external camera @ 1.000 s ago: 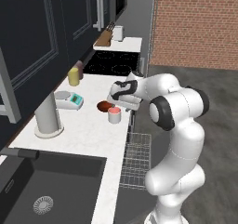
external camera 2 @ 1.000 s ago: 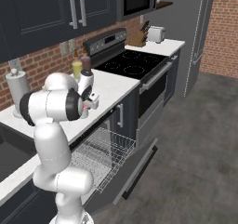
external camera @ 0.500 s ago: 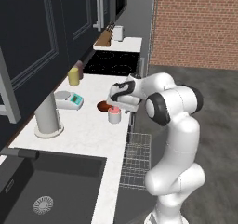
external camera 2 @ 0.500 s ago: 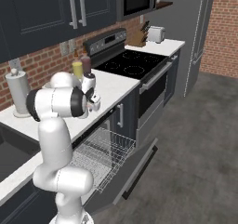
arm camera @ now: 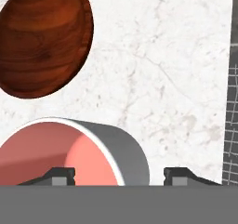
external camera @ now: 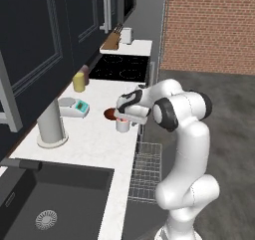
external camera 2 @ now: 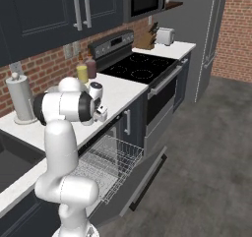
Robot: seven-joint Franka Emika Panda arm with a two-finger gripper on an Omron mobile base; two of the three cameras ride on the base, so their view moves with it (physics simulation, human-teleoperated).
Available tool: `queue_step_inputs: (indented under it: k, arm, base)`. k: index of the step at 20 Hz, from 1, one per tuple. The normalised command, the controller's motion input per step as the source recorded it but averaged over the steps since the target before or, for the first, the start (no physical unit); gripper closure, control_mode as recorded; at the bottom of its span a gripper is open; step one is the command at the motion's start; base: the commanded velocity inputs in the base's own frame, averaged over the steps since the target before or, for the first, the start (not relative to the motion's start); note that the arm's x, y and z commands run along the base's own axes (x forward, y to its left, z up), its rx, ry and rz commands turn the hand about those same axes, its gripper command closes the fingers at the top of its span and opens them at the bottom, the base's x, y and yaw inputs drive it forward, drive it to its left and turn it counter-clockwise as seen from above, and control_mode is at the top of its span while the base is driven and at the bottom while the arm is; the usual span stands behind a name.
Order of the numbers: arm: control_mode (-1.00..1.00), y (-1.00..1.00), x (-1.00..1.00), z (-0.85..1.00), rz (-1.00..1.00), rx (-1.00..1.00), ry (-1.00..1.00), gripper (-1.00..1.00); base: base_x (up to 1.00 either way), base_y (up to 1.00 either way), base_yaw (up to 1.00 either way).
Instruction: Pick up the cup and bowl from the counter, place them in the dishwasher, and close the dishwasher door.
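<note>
The white cup (external camera: 122, 126) with a red-pink inside stands on the white counter (external camera: 94, 144) near its front edge. My gripper (external camera: 123, 118) reaches down over it. In the hand view the cup (arm camera: 122, 149) lies under the gripper (arm camera: 121, 174): one fingertip (arm camera: 62, 174) is over the pink inside, the other (arm camera: 179, 174) is outside the wall with a small gap, so the jaws are open and straddle the rim. The reddish-brown bowl (arm camera: 44, 39) sits just beyond the cup (external camera: 108, 114). The dishwasher door (external camera 2: 142, 179) hangs open with the wire rack (external camera 2: 106, 157) pulled out.
A tall grey cylinder (external camera: 51, 125), a small scale (external camera: 73, 107) and a yellow canister (external camera: 78, 82) stand further back on the counter. The black sink (external camera: 50, 204) is to the left, the cooktop (external camera: 122, 67) beyond. The rack (external camera: 145, 172) juts out below the counter edge.
The hand has come down over the cup, and the fingers have drawn closer together around its wall. Cup and bowl have not moved.
</note>
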Motion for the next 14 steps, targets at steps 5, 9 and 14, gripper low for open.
queue_step_inputs:
  k: [5,9,14]
  arm:
    - [-1.00,0.00,0.00,-0.19,0.00,0.00,0.00,1.00]
    - [-1.00,0.00,-0.15,-0.16,0.00,0.00,0.05,1.00]
    - [-1.00,-0.36,-0.63,0.00,-0.01,0.01,0.03,1.00]
  base:
    - [0.00,0.00,0.00]
    - [0.00,0.00,0.00]
    - [0.00,0.00,0.00]
